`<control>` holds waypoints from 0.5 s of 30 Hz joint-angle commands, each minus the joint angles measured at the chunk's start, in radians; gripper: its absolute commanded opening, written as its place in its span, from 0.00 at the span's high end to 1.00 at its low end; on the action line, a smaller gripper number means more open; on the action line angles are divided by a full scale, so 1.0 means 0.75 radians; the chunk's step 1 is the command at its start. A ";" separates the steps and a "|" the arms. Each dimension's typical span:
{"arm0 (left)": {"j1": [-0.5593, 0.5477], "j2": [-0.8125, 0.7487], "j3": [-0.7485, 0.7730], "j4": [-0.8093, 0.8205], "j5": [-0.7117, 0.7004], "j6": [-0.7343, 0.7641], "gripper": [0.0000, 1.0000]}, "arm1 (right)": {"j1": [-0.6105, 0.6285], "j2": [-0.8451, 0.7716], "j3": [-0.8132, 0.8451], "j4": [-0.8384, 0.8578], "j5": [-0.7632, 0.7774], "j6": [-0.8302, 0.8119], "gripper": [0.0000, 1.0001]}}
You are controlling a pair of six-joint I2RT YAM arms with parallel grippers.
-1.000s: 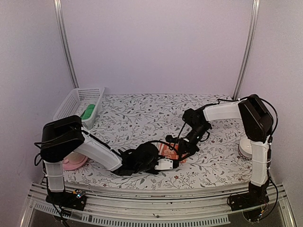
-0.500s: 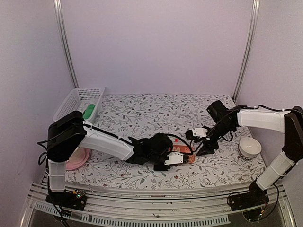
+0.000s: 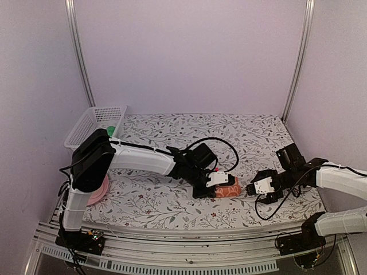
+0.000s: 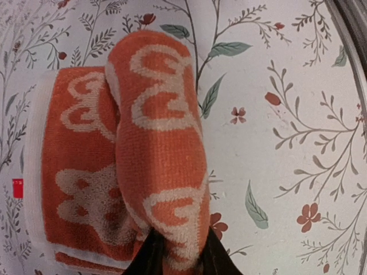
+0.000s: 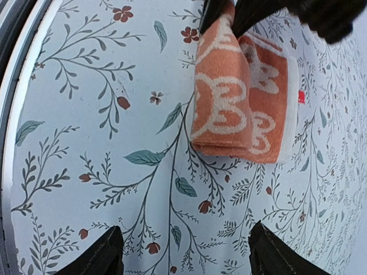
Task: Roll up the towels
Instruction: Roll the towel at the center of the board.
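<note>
Orange towel (image 4: pixel 143 149) lies on the floral cloth (image 4: pixel 298 114), partly rolled: a thick raised fold runs straight out from the left gripper (image 4: pixel 180 260) and rests on a flatter layer with a white edge. Left fingers (image 4: pixel 150 256) are closed to a narrow gap and pinch the near end of that fold, with cloth filling the space between them. The flat layer spreads to the left of these fingers in the wrist view. Right gripper (image 5: pixel 189 258) is spread wide with nothing between its fingers (image 5: pixel 100 258). It is near the orange towel but apart from it, and the towel lies ahead of the fingertips, slightly toward the right one. Bare floral cloth shows between the right fingers. Green towel (image 3: pixel 110 130) sits in the white basket (image 3: pixel 86 127), well apart from both grippers.
</note>
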 commanded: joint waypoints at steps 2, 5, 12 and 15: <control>0.062 0.131 0.110 -0.233 0.183 -0.064 0.79 | 0.176 -0.125 -0.145 0.250 0.046 -0.019 0.24; 0.085 0.157 0.138 -0.254 0.248 -0.072 0.78 | 0.287 -0.144 -0.216 0.418 0.129 0.014 0.24; 0.125 0.186 0.165 -0.278 0.333 -0.083 0.78 | 0.427 0.035 -0.266 0.777 0.318 0.061 0.27; 0.133 0.198 0.182 -0.305 0.341 -0.083 0.77 | 0.470 0.163 -0.264 0.902 0.383 0.083 0.34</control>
